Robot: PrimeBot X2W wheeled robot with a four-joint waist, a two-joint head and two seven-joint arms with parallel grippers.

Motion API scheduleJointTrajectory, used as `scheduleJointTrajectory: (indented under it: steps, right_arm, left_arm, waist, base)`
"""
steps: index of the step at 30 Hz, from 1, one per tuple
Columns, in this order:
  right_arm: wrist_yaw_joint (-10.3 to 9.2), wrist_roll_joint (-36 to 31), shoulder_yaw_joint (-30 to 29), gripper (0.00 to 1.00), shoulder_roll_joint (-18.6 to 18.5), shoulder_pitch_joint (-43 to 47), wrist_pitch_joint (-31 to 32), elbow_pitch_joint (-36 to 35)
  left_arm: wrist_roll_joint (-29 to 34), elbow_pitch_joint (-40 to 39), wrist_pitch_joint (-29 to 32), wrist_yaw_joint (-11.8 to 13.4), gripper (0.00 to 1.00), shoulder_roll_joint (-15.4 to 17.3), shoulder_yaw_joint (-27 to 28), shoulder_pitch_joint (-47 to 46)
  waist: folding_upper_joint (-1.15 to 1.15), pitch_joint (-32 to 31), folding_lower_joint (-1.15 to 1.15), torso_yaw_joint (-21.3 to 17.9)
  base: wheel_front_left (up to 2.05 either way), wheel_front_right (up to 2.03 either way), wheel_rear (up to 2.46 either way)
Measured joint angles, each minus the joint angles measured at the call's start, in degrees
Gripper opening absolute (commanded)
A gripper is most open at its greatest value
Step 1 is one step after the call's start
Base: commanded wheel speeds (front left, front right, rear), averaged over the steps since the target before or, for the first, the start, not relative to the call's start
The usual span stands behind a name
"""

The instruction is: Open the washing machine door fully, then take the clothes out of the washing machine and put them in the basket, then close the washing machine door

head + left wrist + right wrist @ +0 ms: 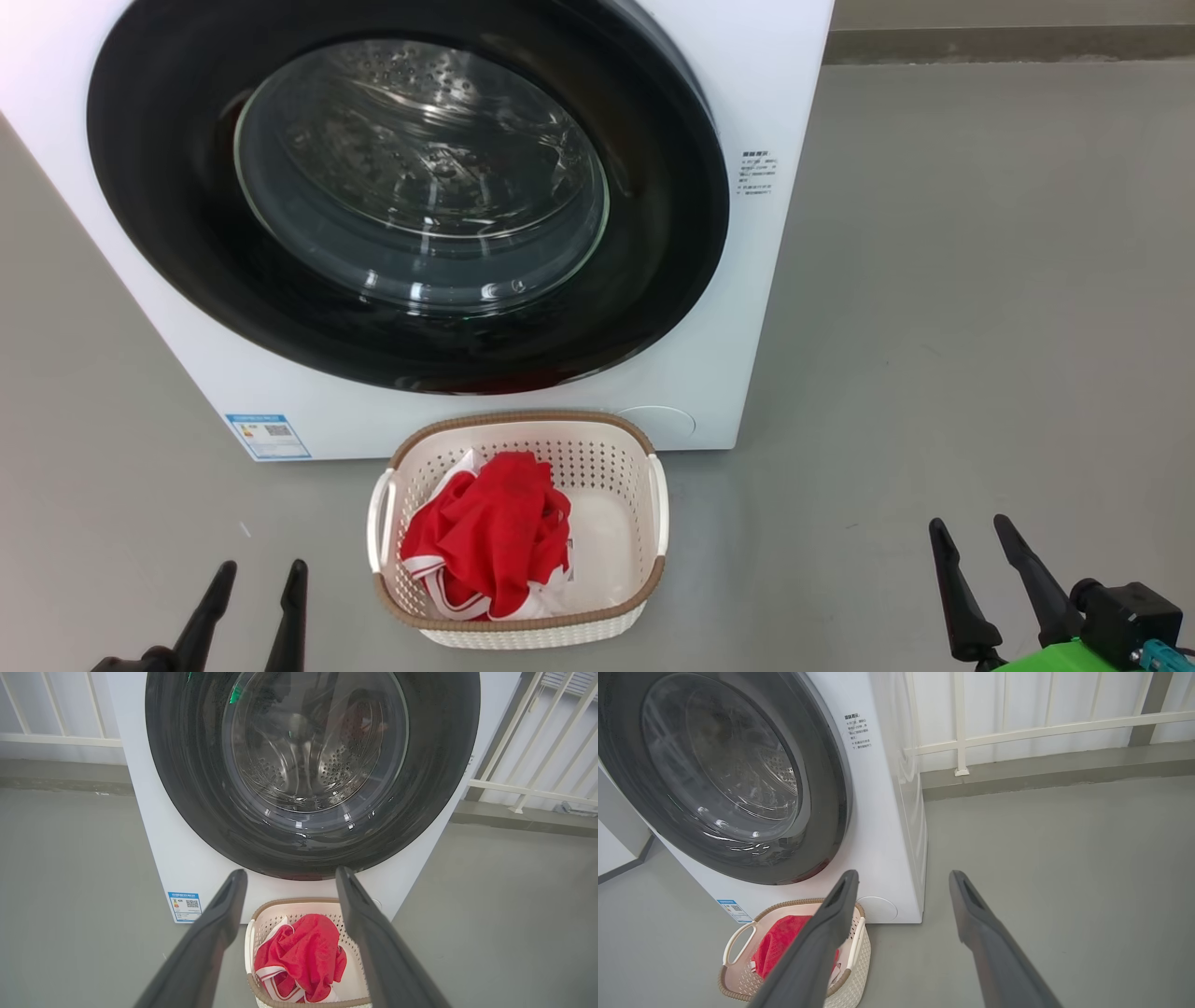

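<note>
Basket (523,418) with clothes (490,537) between left gripper (263,565) and right gripper (967,523), touching neither

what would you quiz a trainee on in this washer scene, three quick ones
1. True or false: the washing machine door is shut.
2. Where do the red and white clothes lie? A) in the drum B) in the basket C) on the floor
3. In a few words: what state are the left tool and the right tool in?

Key: 1 true; 2 B; 3 both open, holding nothing.
</note>
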Motion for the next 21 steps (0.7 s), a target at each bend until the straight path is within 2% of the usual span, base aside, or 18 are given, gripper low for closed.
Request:
scheduleJointTrajectory:
  steps: [21]
  right_arm:
    - [0.0,-0.1,-1.1,1.0,0.9,0.1,0.0,-0.2]
  left_arm:
    - [0.0,-1.1,0.0,0.0,1.0,0.0,0.0,1.1]
  waist:
    - [0.0,0.0,0.0,0.4]
  base:
    - [0.0,0.0,0.0]
